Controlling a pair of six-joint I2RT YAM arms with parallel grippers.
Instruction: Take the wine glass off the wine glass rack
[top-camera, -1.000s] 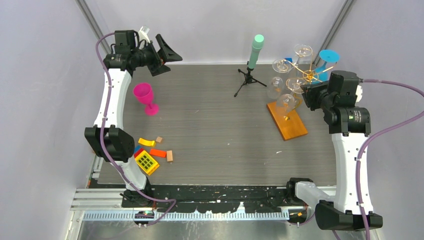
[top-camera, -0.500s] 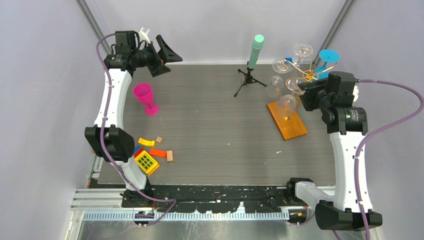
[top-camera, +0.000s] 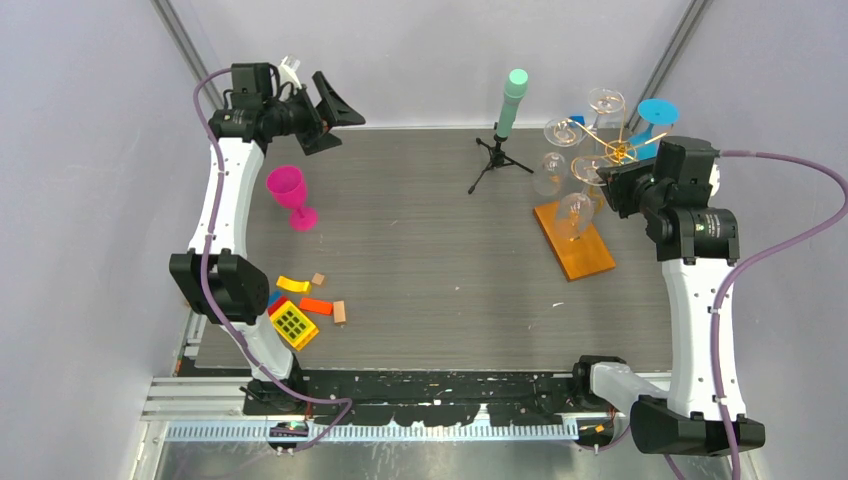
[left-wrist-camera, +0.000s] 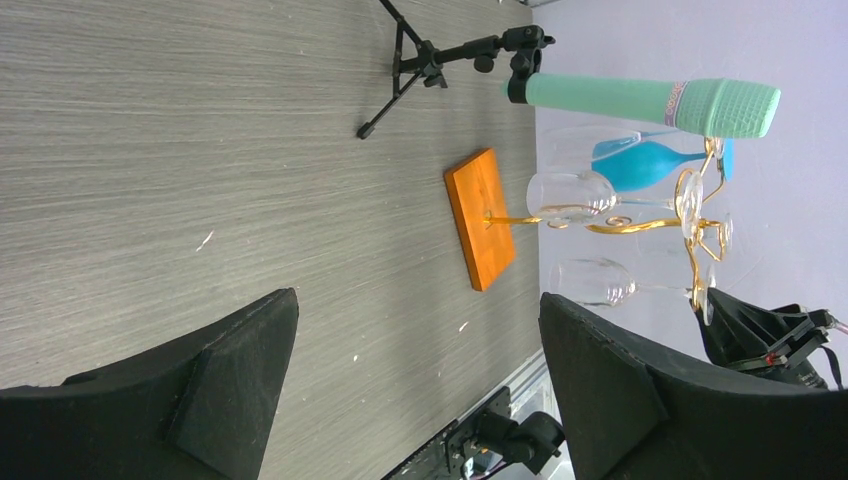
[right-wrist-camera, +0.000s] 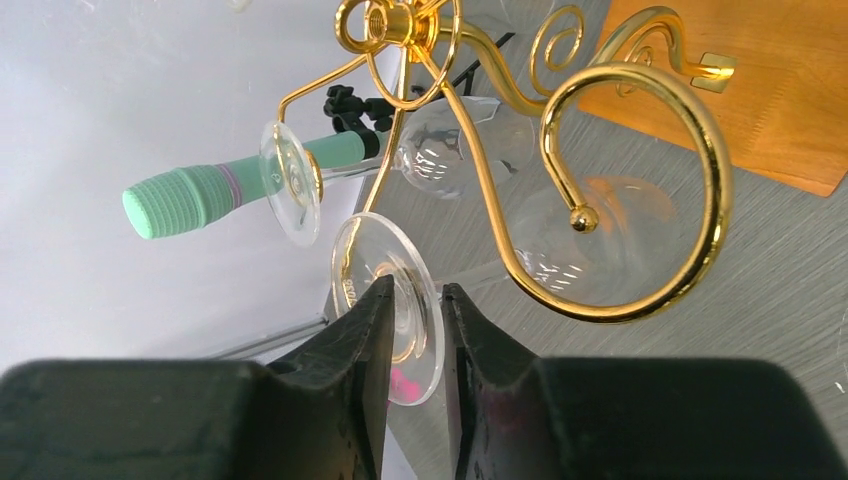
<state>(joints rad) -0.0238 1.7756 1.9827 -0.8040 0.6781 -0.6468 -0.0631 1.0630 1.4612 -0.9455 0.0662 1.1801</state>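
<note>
Right gripper (right-wrist-camera: 415, 292) beside wine glass rack (right-wrist-camera: 388, 22), closing on hanging wine glass (right-wrist-camera: 365, 250) foot

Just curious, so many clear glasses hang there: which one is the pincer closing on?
The clear wine glass whose round foot is between the closing fingers of the right pincer; the neighbouring glass hangs free on the gold rack.
</note>
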